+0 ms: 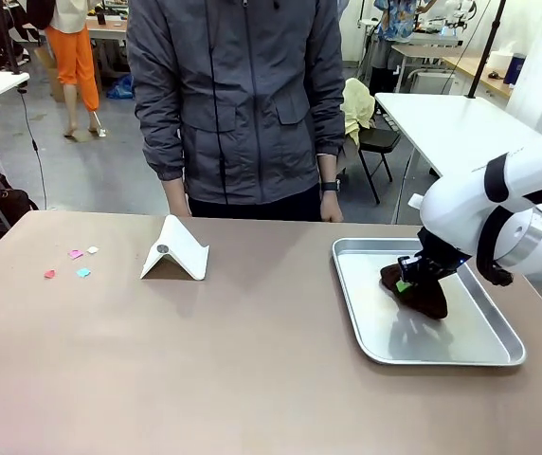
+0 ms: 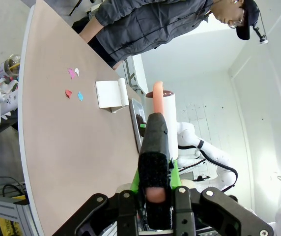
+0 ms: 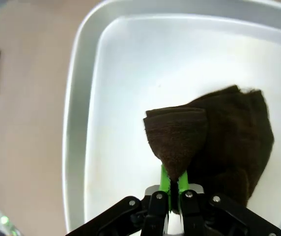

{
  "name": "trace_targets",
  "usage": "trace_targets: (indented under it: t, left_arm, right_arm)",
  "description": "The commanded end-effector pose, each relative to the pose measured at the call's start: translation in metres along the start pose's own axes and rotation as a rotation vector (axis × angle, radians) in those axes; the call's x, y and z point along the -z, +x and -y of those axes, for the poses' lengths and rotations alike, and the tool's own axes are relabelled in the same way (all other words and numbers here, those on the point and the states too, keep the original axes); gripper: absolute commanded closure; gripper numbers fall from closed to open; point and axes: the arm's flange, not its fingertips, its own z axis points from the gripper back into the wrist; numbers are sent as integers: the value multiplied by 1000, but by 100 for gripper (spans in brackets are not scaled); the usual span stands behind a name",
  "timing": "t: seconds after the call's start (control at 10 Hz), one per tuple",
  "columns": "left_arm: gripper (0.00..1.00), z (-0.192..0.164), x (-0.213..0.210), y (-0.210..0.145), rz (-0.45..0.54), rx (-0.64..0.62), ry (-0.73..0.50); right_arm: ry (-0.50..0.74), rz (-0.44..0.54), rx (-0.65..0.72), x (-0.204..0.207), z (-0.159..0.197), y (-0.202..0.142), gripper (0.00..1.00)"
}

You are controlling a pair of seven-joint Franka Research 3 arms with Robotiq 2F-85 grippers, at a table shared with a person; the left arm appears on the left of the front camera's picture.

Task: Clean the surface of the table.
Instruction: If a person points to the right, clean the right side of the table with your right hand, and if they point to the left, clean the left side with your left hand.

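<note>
scraps: too small | cloth: partly behind right hand | tool in left hand: unclear

The front view faces across the wide brownish-tan table toward the person standing beyond and left of the silver rectangular metal tray. The right wrist view hangs close above that tray, looking down. The left wrist view, rolled sideways, sees the tray from well off.

Our right claw in the tray
We pinch the dark brown cloth there; coloured scraps lie on the bench.
</note>
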Motion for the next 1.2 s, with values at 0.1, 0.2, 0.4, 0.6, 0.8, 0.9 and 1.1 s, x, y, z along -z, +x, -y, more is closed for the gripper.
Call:
trace_targets:
  t: [0.1, 0.2, 0.4, 0.6, 0.8, 0.9, 1.1]
  left_arm:
    - [77, 3, -1, -2, 3, 12, -3]
    - [77, 3, -1, -2, 3, 12, -3]
    - [77, 3, -1, -2, 3, 12, -3]
    - [77, 3, -1, -2, 3, 12, -3]
    - [77, 3, -1, -2, 3, 12, -3]
    - [77, 3, -1, -2, 3, 12, -3]
    - [77, 3, -1, -2, 3, 12, -3]
  right_arm:
    - [-94, 28, 304, 9, 5, 10, 94]
    - [-101, 29, 378, 9, 10, 14, 94]
    - [-11, 26, 522, 2, 17, 21, 94]
    - [191, -37, 641, -13, 27, 28, 94]
    - [407, -103, 655, -30, 40, 33, 94]
    - [541, -154, 603, -40, 42, 32, 94]
    - [785, -268, 538, -63, 52, 29, 94]
